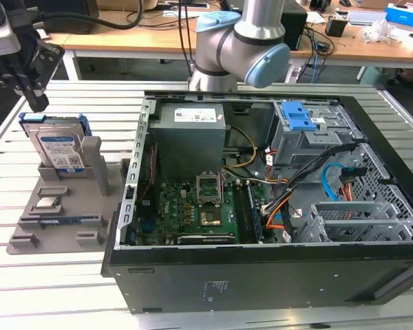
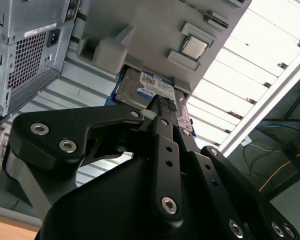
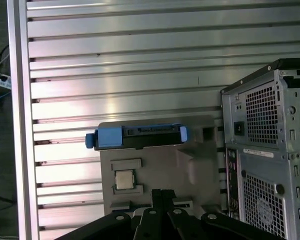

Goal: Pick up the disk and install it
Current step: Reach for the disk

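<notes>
Slatted aluminium table (image 1: 55, 289) carries an open computer case (image 1: 261, 275) and, at the exterior view's left, a grey holder (image 1: 62, 206). The disk (image 1: 58, 146) stands upright in it. Higher, at upper left, we see the gripper (image 1: 34, 102) — fingers pressed together, holding nothing.

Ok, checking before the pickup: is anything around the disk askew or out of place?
Nothing stands out. The disk stands upright and level in its slot of the gray holder, with the gripper hovering above it.
</notes>
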`<state>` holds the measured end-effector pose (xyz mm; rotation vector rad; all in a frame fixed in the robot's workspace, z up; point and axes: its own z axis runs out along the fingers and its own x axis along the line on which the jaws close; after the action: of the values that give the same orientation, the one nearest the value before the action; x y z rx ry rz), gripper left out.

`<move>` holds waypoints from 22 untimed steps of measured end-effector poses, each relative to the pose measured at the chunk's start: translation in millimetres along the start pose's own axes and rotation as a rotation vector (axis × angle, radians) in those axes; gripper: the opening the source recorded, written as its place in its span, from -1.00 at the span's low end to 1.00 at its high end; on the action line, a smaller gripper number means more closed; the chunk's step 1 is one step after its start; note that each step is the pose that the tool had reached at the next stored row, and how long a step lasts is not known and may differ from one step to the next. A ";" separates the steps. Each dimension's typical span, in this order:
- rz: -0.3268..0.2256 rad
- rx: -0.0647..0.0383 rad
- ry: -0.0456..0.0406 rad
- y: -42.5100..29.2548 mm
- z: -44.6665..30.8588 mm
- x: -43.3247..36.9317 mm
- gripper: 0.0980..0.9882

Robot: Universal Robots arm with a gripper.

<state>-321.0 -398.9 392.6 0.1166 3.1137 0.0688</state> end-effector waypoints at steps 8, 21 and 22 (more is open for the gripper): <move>0.000 0.000 0.0000 -1.1 -0.3 15.3 -0.99; 0.000 0.000 0.0001 -2.7 -0.8 36.4 -0.99; 0.000 0.000 0.0000 -2.9 -0.8 38.6 -0.99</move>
<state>-359.7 -398.8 392.4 0.1166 3.1137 0.0688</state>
